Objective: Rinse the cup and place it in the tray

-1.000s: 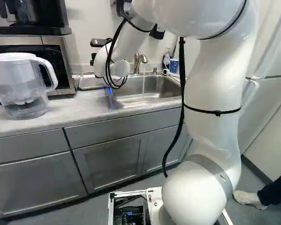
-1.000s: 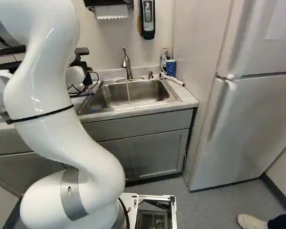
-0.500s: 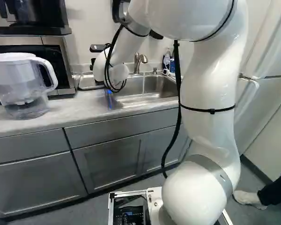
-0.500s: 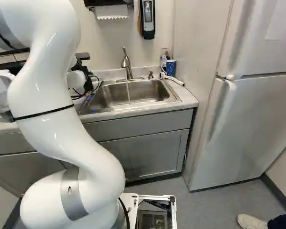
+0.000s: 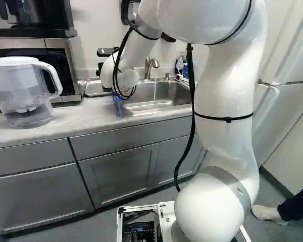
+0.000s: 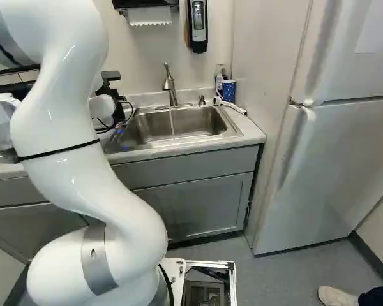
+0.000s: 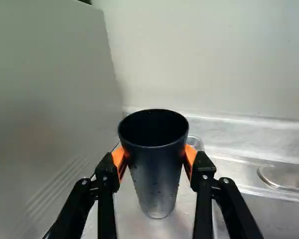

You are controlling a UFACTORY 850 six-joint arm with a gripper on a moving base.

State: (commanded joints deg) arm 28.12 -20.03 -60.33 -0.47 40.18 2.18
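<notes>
Gripper's [image 6: 118,109] 2 fingers pinching upright cup [image 7: 157,172] over tray [image 5: 95,92]. Tap [image 6: 170,86] running, upper middle of right base view.

Blue cup [image 6: 228,90] with white specks.

A clear jug [image 5: 20,93] sits on the bench [image 5: 81,118] near a microwave [image 5: 67,63], and a paper towel [image 6: 149,16] hangs high up.

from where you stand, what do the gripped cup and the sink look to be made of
The cup: likely smooth dark plastic with a soft sheen, going paler toward its foot; painted metal is possible. The sink: most likely stainless steel, satin finish, judging by its grey metallic walls and blurred highlights.
</notes>
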